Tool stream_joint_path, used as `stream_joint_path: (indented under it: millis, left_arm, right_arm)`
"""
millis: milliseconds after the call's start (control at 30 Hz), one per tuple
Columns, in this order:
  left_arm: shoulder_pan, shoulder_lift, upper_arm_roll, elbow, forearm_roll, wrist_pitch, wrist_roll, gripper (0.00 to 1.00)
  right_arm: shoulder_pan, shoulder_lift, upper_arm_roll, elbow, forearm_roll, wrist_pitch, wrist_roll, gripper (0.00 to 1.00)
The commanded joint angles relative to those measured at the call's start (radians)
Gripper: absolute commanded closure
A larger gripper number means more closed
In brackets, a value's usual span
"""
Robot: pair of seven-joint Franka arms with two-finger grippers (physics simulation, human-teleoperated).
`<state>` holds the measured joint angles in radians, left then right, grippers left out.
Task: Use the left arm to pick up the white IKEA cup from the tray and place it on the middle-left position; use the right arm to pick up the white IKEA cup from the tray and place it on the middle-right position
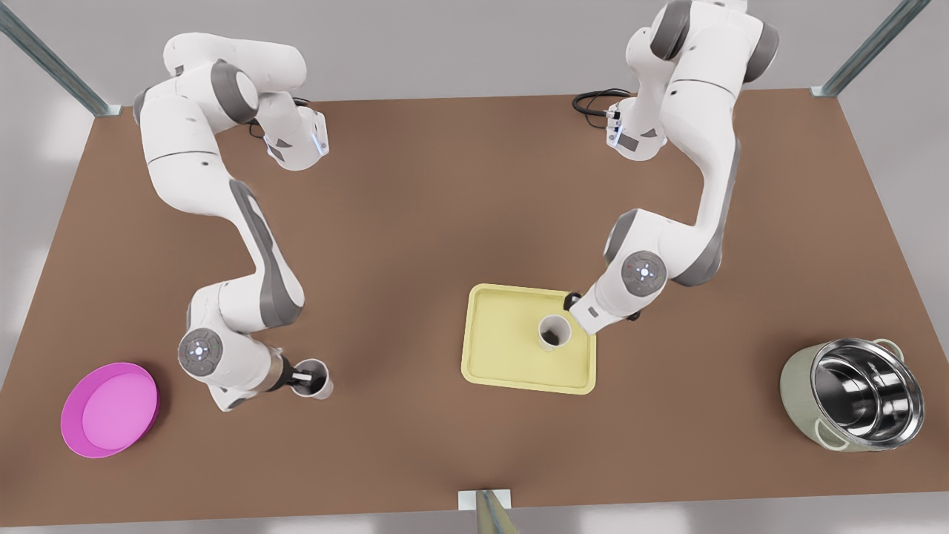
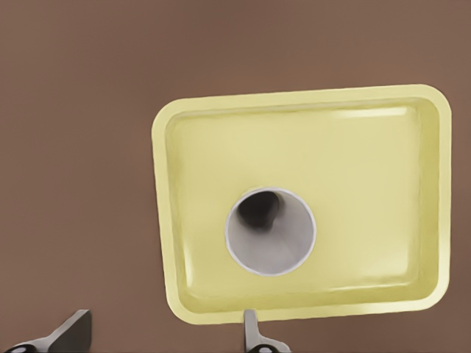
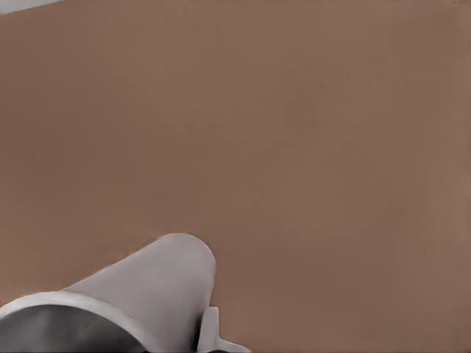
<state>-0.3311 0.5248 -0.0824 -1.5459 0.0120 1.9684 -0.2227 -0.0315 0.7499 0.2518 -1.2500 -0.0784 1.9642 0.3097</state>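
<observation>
A white cup stands upright on the pale-yellow tray, toward the tray's side at the front view's right. My left gripper, on the arm at the front view's right, hovers open above the tray's far corner, beside that cup and apart from it. A second white cup is over the bare table at the front view's left. My right gripper is shut on its wall, one finger showing against it.
A pink bowl sits near the table's front corner on the front view's left. A steel pot stands near the front on the front view's right. A black cable lies at the far edge. Brown table stretches between the arms.
</observation>
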Motion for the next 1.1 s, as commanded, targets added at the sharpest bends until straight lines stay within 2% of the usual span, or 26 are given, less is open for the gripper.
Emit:
stream_joint_path:
  millis: [0,167,500,533,567,633,700,733,767,800,833,867,900,933,1000,1067]
  left_arm:
    - [0.001,0.037,0.001,0.003,0.008,0.13,-0.308,0.0]
    - [0.0,0.084,0.006,0.01,0.008,0.233,-0.311,0.0]
    - [-0.036,0.162,0.006,0.009,0.011,0.32,-0.31,0.0]
    - [-0.037,0.164,0.006,0.009,0.016,0.32,-0.311,0.0]
    - [-0.043,0.164,0.006,-0.006,0.028,0.319,-0.311,0.0]
    - [-0.049,0.164,0.006,-0.026,0.029,0.319,-0.311,0.0]
    - [-0.051,0.164,0.006,-0.022,0.031,0.319,-0.311,0.01]
    - [-0.049,0.164,0.006,-0.02,0.029,0.319,-0.316,0.11]
    - [-0.049,0.164,0.006,-0.016,0.028,0.319,-0.317,0.33]
    - [-0.049,0.164,0.006,-0.013,0.025,0.319,-0.317,0.5]
    - [-0.049,0.164,0.006,-0.013,0.026,0.319,-0.317,0.52]
    - [-0.049,0.169,0.006,-0.011,0.025,0.32,-0.317,0.52]
    - [-0.049,0.169,0.006,-0.011,0.023,0.32,-0.317,0.58]
    - [-0.049,0.172,0.006,-0.01,0.02,0.32,-0.317,0.64]
    - [-0.049,0.181,0.006,-0.006,0.022,0.323,-0.317,0.64]
    - [-0.048,0.181,0.006,-0.006,0.022,0.333,-0.316,0.72]
  right_arm:
    - [-0.021,0.003,-0.002,0.0,-0.064,-0.037,-0.707,0.98]
    - [-0.056,0.051,-0.023,0.0,-0.101,0.076,-0.886,0.98]
    - [-0.076,0.103,-0.023,0.0,-0.101,0.079,-0.917,0.96]
    - [-0.076,0.105,-0.023,0.0,-0.1,0.079,-0.917,0.94]
    - [-0.076,0.105,-0.023,0.0,-0.1,0.079,-0.916,0.87]
    - [-0.076,0.111,-0.023,0.0,-0.1,0.079,-0.914,0.62]
    - [-0.076,0.111,-0.023,0.0,-0.1,0.079,-0.909,0.59]
    - [-0.076,0.111,-0.023,0.0,-0.1,0.079,-0.909,0.59]
    - [-0.076,0.111,-0.023,0.0,-0.1,0.079,-0.911,0.59]
    - [-0.076,0.111,-0.023,0.0,-0.1,0.079,-0.91,0.59]
    - [-0.076,0.111,-0.023,0.0,-0.1,0.078,-0.91,0.53]
    - [-0.076,0.109,-0.023,0.001,-0.096,0.078,-0.9,0.06]
    - [-0.076,0.106,-0.023,0.001,-0.096,0.071,-0.903,0.0]
    - [-0.076,0.105,-0.022,0.003,-0.095,0.065,-0.906,0.0]
    - [-0.074,0.06,-0.011,0.006,-0.015,-0.014,-0.882,0.0]
    - [-0.06,-0.067,-0.002,0.009,-0.008,-0.192,-0.557,0.0]
